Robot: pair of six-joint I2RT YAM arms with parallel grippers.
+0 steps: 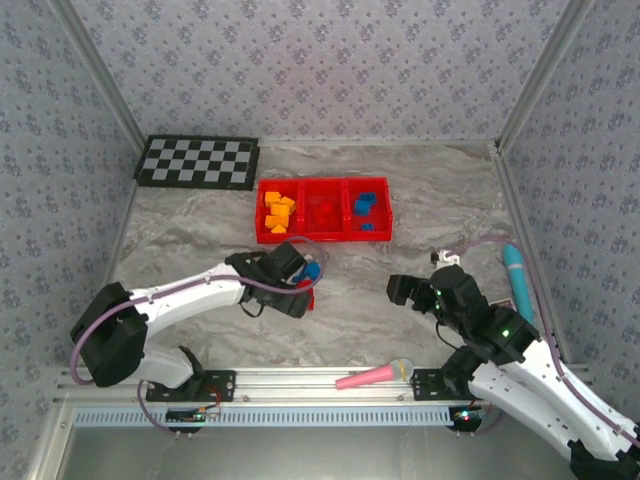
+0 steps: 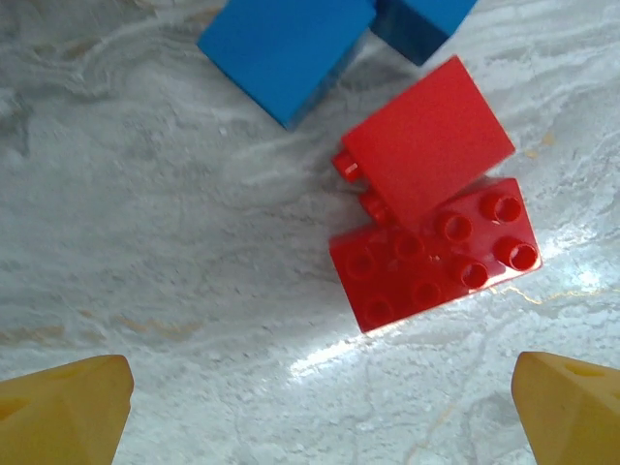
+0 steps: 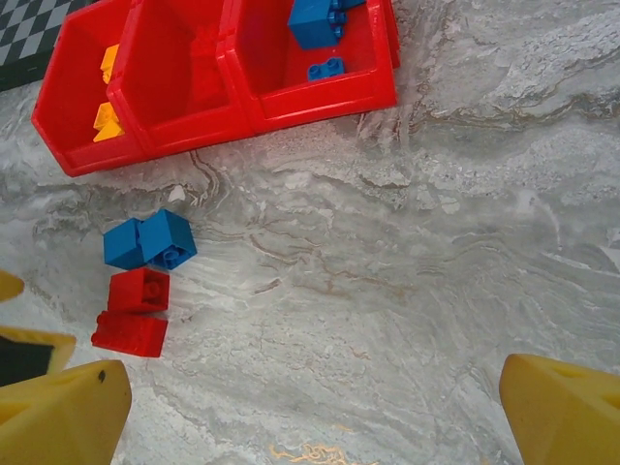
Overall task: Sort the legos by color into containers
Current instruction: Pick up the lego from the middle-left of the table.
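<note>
Left wrist: red legos (image 2: 426, 232) just beyond left claw (image 2: 320, 399)

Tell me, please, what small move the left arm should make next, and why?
Probably ease the left arm forward and a little sideways, centring its open jaws over the studded red brick. That brick lies ahead of the jaws and off-centre in the left wrist view, touching a second red brick, with two blue bricks beyond. Centring should help the jaws close on one brick alone.
</note>
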